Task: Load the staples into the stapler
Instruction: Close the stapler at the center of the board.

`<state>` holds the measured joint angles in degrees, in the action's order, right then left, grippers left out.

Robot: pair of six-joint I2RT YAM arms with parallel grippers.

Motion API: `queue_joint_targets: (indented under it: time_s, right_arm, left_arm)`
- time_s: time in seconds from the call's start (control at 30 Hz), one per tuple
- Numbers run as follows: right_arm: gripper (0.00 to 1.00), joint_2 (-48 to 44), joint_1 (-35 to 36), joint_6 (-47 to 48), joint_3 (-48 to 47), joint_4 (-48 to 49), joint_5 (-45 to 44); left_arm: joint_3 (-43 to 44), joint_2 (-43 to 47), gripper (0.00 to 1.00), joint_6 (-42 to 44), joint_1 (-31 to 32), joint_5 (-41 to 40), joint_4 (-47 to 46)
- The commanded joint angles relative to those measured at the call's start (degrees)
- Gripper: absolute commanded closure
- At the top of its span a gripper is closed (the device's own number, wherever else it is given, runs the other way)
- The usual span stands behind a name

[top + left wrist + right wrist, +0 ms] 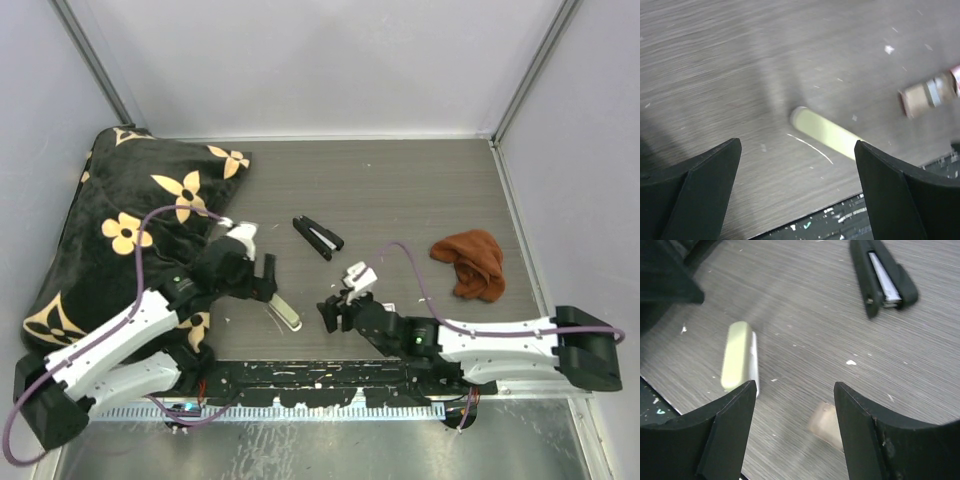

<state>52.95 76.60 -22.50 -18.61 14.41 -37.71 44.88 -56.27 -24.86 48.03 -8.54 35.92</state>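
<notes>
Black stapler [318, 237] open, long axis diagonal, far-left to near-right; left tool [264, 283], right tool [335, 314] both spread.

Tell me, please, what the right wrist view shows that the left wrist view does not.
Only the right wrist view shows the black stapler, lying open with its pale rail exposed, and the right gripper, open and empty. Only the left wrist view clearly shows the left gripper, open wide, and a small tan box with a red end at the right edge; a blurred tan shape in the right wrist view may be the same box, I cannot tell. Both show the cream-green oblong lying on the grey table.
</notes>
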Motion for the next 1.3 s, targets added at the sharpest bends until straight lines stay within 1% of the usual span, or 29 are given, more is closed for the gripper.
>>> queue_joint_targets:
  time_s: [0.0, 0.13, 0.2, 0.3, 0.43, 0.57, 0.63, 0.73, 0.9, 1.0, 1.07, 1.1, 1.2, 1.27]
  right_arm:
    - [0.31, 11.0, 0.0, 1.7, -10.5, -0.3, 6.1]
    - [0.31, 21.8, -0.1, 1.9, -18.3, -2.3, 8.9]
    - [0.32, 26.7, 0.0, 1.4, -22.7, -4.0, 9.9]
    - [0.37, 33.9, 0.0, 0.8, -27.2, -6.2, 11.2]
    - [0.37, 39.2, -0.1, 0.7, -30.2, -6.9, 12.4]
    - [0.38, 43.0, -0.1, 0.9, -32.6, -8.5, 14.1]
    - [0.46, 44.9, 0.0, 0.8, -33.6, -9.3, 13.8]
    - [0.54, 45.7, 0.0, 0.3, -33.2, -8.7, 12.5]
    - [0.80, 45.4, -0.1, 0.3, -31.0, -6.1, 10.9]
    - [0.92, 43.1, 0.0, 0.4, -27.1, -0.6, 10.9]
    - [0.97, 39.7, -0.1, 1.3, -22.1, 5.2, 11.3]
    - [0.98, 38.2, 0.0, 2.0, -20.0, 9.6, 11.7]
    - [0.99, 34.7, 0.0, 4.1, -13.7, 18.8, 12.8]
    - [0.99, 33.6, -0.1, 5.3, -10.9, 23.6, 13.5]
  left_arm:
    - [-6.4, 8.7, 0.02, -5.0, -11.5, 4.7, -7.5]
    - [-13.2, 14.8, 0.02, -10.6, -18.1, 6.1, -14.0]
    - [-14.9, 15.3, 0.02, -12.0, -21.0, 9.3, -15.5]
    - [-16.0, 13.0, 0.02, -11.3, -24.1, 14.0, -16.3]
    - [-16.4, 9.0, 0.02, -10.4, -24.8, 15.4, -16.2]
    - [-17.9, 8.3, 0.02, -11.3, -24.8, 16.6, -18.9]
    - [-18.4, 8.3, 0.02, -11.8, -24.8, 16.7, -20.0]
    - [-18.7, 8.3, 0.02, -12.2, -24.8, 16.8, -20.0]
    - [-19.7, 8.9, 0.02, -12.4, -24.8, 22.8, -21.8]
    - [-20.2, 9.7, 0.02, -13.0, -24.8, 25.5, -20.4]
    - [-21.3, 10.9, 0.02, -14.6, -24.9, 27.9, -20.5]
    - [-22.2, 11.4, 0.02, -15.9, -24.8, 29.3, -21.4]
    - [-24.6, 12.2, 0.02, -19.6, -24.8, 33.5, -24.8]
    - [-25.6, 12.1, 0.00, -21.0, -24.8, 35.5, -26.9]
